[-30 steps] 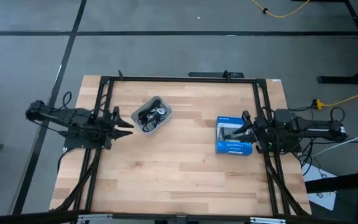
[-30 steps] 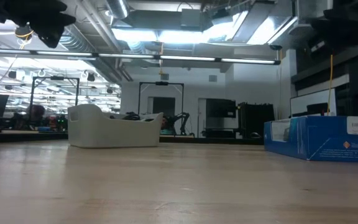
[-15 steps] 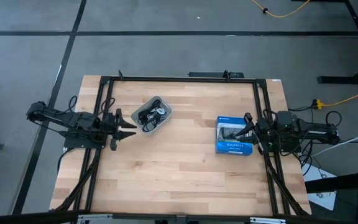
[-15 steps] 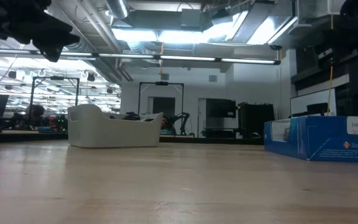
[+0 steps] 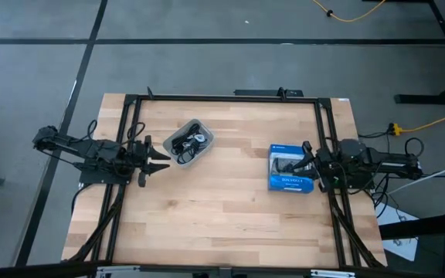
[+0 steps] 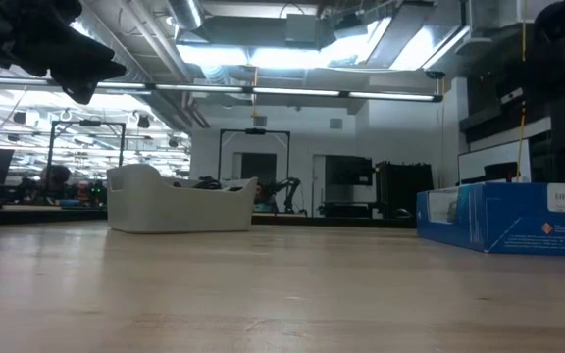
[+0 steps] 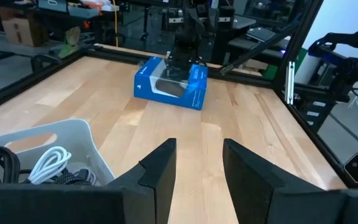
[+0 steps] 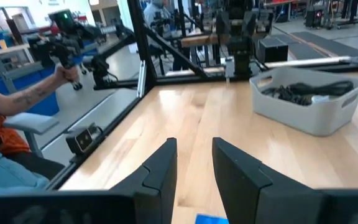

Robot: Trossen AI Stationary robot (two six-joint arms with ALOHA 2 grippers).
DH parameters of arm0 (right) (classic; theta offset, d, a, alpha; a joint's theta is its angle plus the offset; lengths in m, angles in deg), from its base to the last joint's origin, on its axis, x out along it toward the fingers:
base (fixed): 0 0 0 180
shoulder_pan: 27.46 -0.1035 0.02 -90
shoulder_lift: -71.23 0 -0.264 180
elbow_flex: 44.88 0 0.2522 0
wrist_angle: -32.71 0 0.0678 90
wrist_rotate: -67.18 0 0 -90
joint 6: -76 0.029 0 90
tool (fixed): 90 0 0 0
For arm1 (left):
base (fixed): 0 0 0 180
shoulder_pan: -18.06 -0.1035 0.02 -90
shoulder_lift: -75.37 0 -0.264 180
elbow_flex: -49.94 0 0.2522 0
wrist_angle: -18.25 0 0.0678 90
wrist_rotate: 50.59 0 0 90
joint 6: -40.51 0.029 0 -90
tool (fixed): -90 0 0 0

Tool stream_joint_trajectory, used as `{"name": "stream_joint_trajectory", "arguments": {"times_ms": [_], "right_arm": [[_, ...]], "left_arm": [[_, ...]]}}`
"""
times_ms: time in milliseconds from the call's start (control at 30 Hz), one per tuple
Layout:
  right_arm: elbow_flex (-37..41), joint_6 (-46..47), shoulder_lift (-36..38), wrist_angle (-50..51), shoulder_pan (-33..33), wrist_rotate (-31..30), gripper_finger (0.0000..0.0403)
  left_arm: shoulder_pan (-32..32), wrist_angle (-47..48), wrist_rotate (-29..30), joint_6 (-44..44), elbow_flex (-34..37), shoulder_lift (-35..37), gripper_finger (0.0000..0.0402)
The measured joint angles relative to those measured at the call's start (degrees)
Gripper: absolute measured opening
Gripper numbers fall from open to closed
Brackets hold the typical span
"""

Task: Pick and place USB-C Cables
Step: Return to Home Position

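Observation:
The USB-C cables [image 5: 187, 143], black and white coils, lie in a translucent grey tray [image 5: 200, 151] on the table's far left part. They also show in the left wrist view [image 7: 45, 165] and the right wrist view [image 8: 309, 89]. My left gripper [image 5: 163, 161] is open and empty, above the table just left of the tray [image 7: 79, 140]. My right gripper [image 5: 304, 160] is open and empty over the right end of the blue box [image 5: 288, 171].
The blue box [image 7: 169, 84] lies flat on the table's right part. A black frame [image 5: 222, 97] runs along the table's far, left and right sides. Bare wood [image 5: 222, 208] lies between tray and box and toward the near edge. A person [image 8: 5, 124] sits at the table's near side.
My left gripper has come a little lower and a little toward the table's right, staying open beside the tray. The tray, cables and blue box have not moved.

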Motion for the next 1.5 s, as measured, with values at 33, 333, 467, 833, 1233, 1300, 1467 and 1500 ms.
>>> {"name": "stream_joint_trajectory", "arguments": {"times_ms": [33, 333, 467, 833, 1233, 1300, 1467, 1500], "right_arm": [[0.5, 0.0, 0.0, -0.1, 0.0, 0.0, 0.0106], [3.0, 0.8, 0.0, -2.1, 0.0, -0.2, 0.0106], [3.0, 0.8, 0.0, -2.2, 0.0, -0.2, 0.0106], [3.0, 0.7, 0.0, -1.3, 0.0, -0.1, 0.0106], [3.0, 0.9, 0.0, -1.1, 0.0, 0.1, 0.0106], [3.0, 0.9, 0.0, -1.1, 0.0, 0.1, 0.0106], [3.0, 0.9, 0.0, -1.1, 0.0, 0.1, 0.0106], [3.0, 0.9, 0.0, -1.1, 0.0, 0.0, 0.0106]], "left_arm": [[0.0, 0.0, 0.0, 0.0, 0.0, 0.0, 0.0125], [0.0, 0.0, -0.1, 0.1, 0.0, 0.0, 0.0125], [0.0, 0.5, -0.1, 1.7, 0.0, 0.0, 0.0125], [0.0, 3.7, 0.0, 3.0, 0.5, 0.0, 0.0125], [0.0, -11.0, 5.2, 6.2, 11.2, 0.0, 0.0125], [-0.1, -11.8, 5.2, 7.5, 11.6, 0.0, 0.0124], [-2.9, -12.2, 5.2, 8.0, 11.6, 0.3, 0.0125], [-3.9, -12.7, 4.5, 8.8, 11.6, 0.6, 0.0125]]}}
